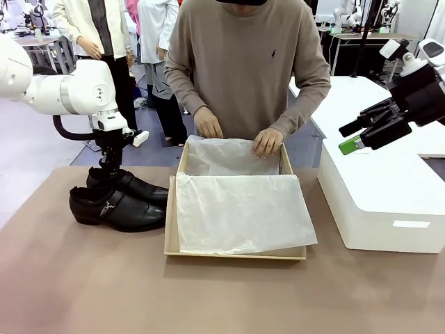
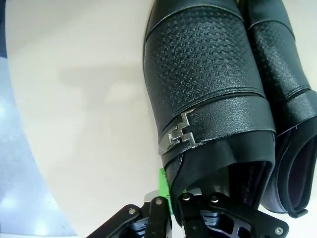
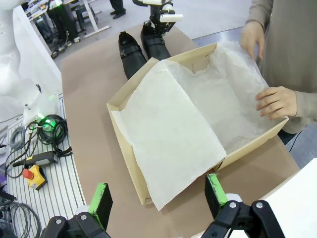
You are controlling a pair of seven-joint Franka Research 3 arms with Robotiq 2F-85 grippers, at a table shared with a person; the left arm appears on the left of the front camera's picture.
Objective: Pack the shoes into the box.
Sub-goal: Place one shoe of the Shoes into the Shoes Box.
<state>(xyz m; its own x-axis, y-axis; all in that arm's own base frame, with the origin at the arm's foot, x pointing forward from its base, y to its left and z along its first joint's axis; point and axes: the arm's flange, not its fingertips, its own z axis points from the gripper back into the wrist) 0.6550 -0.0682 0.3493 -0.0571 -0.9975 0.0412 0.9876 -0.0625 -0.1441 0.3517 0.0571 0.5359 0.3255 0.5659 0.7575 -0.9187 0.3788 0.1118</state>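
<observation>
**Slick leather, pinched at the collar**

The left fingers (image 2: 162, 191) pinch the heel collar of one of the shoes (image 1: 118, 209), which lie together near the desk's (image 1: 83, 278) left edge. Glossy leather looks slippery; the collar may flex and the toe droop. The right fingers (image 3: 101, 198) hang wide open, empty. The box (image 1: 170, 229) sits mid-desk.

Blk shoes (image 1: 118, 207) side by side, L of open tissue-lined box (image 1: 170, 229)

My front camera faces the person (image 1: 247, 69) across the table (image 1: 69, 278). Left wrist camera sits right against the shoes (image 2: 208, 74); right wrist looks down from higher, sharing shoes and box (image 3: 252, 146) with front.
</observation>
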